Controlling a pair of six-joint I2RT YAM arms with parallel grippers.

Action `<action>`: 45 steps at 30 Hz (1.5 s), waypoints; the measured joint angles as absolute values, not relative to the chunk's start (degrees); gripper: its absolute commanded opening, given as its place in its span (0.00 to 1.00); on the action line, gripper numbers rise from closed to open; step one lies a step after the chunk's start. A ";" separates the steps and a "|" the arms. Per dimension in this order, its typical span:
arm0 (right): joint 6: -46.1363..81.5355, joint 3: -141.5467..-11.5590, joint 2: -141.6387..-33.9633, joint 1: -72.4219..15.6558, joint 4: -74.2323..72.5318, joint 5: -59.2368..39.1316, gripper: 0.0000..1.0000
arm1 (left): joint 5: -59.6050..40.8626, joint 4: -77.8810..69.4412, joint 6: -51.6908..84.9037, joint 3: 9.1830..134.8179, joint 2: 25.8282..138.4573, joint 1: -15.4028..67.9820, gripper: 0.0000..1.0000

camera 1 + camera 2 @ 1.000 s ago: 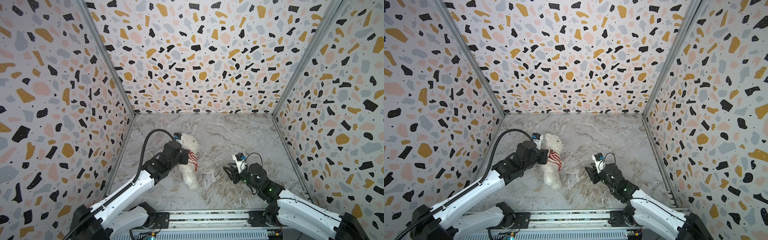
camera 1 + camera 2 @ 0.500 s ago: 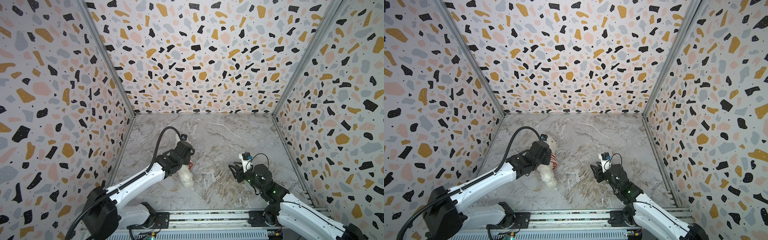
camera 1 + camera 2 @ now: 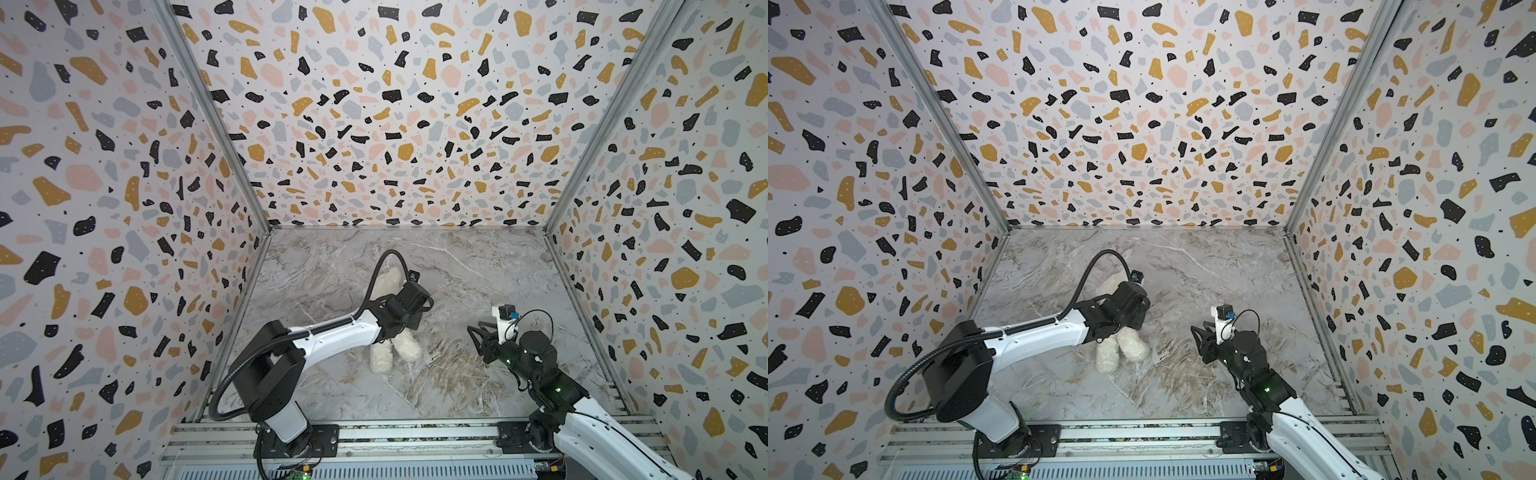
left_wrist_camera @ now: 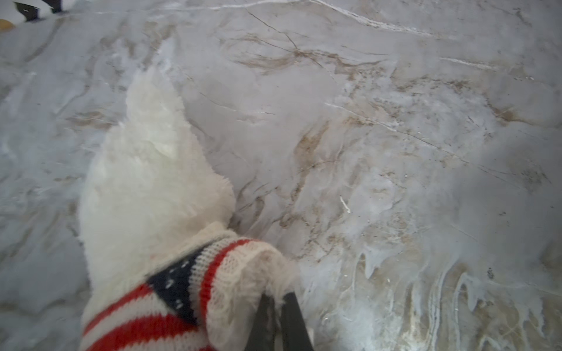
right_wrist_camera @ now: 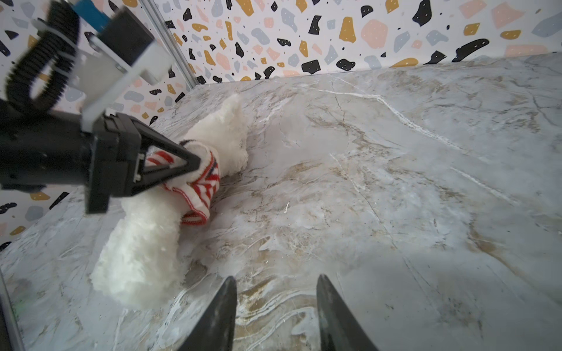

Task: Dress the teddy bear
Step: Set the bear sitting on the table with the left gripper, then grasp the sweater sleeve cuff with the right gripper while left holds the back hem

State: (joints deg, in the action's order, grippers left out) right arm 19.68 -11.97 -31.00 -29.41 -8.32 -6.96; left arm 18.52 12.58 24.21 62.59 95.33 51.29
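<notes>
At the shoulder of the teddy bear (image 5: 143,243), the left jaws are pinched shut on the knit edge of the striped sweater (image 5: 202,185). White fur shows at the pinch in the left wrist view, so I cannot tell whether a paw is caught there too. The sweater sits round the chest, bunched high, leaving belly and legs bare. The bear lies on the marble surface (image 3: 465,266), left of centre in both top views, with its legs toward the front rail (image 3: 374,432) and its body mostly hidden under the left arm (image 3: 332,336). The right jaws stand partly open and empty, well apart from the bear. I judge the garment on but unsettled: the hem needs pulling down and the sleeves need checking.
</notes>
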 measured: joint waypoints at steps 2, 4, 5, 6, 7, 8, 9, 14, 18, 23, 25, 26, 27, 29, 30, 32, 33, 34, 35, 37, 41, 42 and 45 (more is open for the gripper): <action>19.70 -11.81 -30.68 -28.25 -8.03 -7.81 0.45 | 17.30 11.11 25.08 62.87 97.36 52.69 0.00; 19.75 -11.66 -30.72 -27.42 -7.94 -8.71 0.45 | 15.86 10.26 26.04 62.83 98.61 53.84 0.00; 19.88 -11.55 -31.03 -27.07 -7.97 -9.17 0.45 | 14.98 9.74 26.59 62.72 98.85 54.30 0.00; 19.92 -11.40 -31.42 -26.89 -8.10 -9.65 0.46 | 13.96 8.73 27.18 62.33 98.78 54.70 0.00; 20.01 -11.29 -31.90 -26.79 -8.16 -9.96 0.46 | 13.04 7.90 27.79 61.87 98.54 55.02 0.02; 20.10 -11.22 -32.56 -26.72 -8.21 -10.37 0.47 | 11.99 6.98 28.32 61.32 98.17 55.27 0.05; 20.21 -11.18 -33.36 -26.68 -8.40 -10.81 0.47 | 10.94 6.17 28.80 60.71 97.73 55.37 0.08; 20.36 -11.20 -37.95 -26.68 -9.76 -13.06 0.51 | 6.35 4.49 30.13 57.52 93.58 55.35 0.26; 20.18 -11.25 -40.49 -26.68 -10.50 -15.09 0.55 | 4.43 5.37 29.69 56.97 88.60 55.35 0.38; 20.03 -12.21 -43.94 -27.62 -12.60 -16.58 0.58 | 2.94 6.13 29.17 56.90 84.14 54.68 0.39; 19.99 -12.75 -45.71 -28.53 -13.69 -16.95 0.60 | 2.20 6.09 29.15 56.29 83.02 53.54 0.39; 19.92 -13.15 -46.76 -29.12 -14.13 -17.08 0.61 | 2.00 6.11 29.10 55.77 82.43 52.64 0.39; 19.84 -13.43 -47.62 -29.52 -14.52 -17.17 0.61 | 1.96 6.28 28.99 55.31 81.95 51.66 0.39; 19.64 -14.17 -49.78 -30.33 -15.51 -17.43 0.62 | 2.02 6.87 28.25 54.41 81.25 49.41 0.39; 19.57 -14.48 -50.68 -30.63 -15.99 -17.54 0.62 | 2.17 7.27 27.88 54.11 81.14 48.51 0.39; 19.27 -15.27 -52.75 -31.38 -16.93 -17.85 0.63 | 2.39 7.86 27.11 53.04 81.03 46.48 0.39; 19.11 -15.66 -53.74 -31.75 -17.41 -18.00 0.63 | 2.46 8.03 26.74 52.34 80.93 45.69 0.40; 18.96 -16.21 -54.76 -32.10 -17.67 -18.15 0.63 | 2.68 8.25 26.41 51.48 80.75 44.99 0.40; 18.90 -16.80 -55.90 -32.51 -18.13 -18.35 0.64 | 3.01 8.67 26.09 50.70 80.55 44.56 0.40; 18.74 -18.00 -58.02 -33.54 -19.00 -18.63 0.64 | 3.81 9.28 25.61 49.60 80.42 44.29 0.40; 18.52 -20.10 -62.17 -35.46 -21.26 -18.96 0.65 | 4.21 9.21 24.88 47.64 80.42 44.29 0.40; 18.52 -20.38 -63.13 -35.77 -21.85 -19.07 0.65 | 4.21 8.95 24.84 47.16 80.42 44.29 0.40; 18.50 -21.08 -66.06 -36.58 -23.27 -19.20 0.65 | 4.03 8.23 24.84 45.58 80.34 44.29 0.40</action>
State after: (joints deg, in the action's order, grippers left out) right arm 18.50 -21.08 -66.06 -36.58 -23.27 -19.20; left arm 4.03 8.23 24.84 45.58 80.34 44.29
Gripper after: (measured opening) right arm 0.649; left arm 0.396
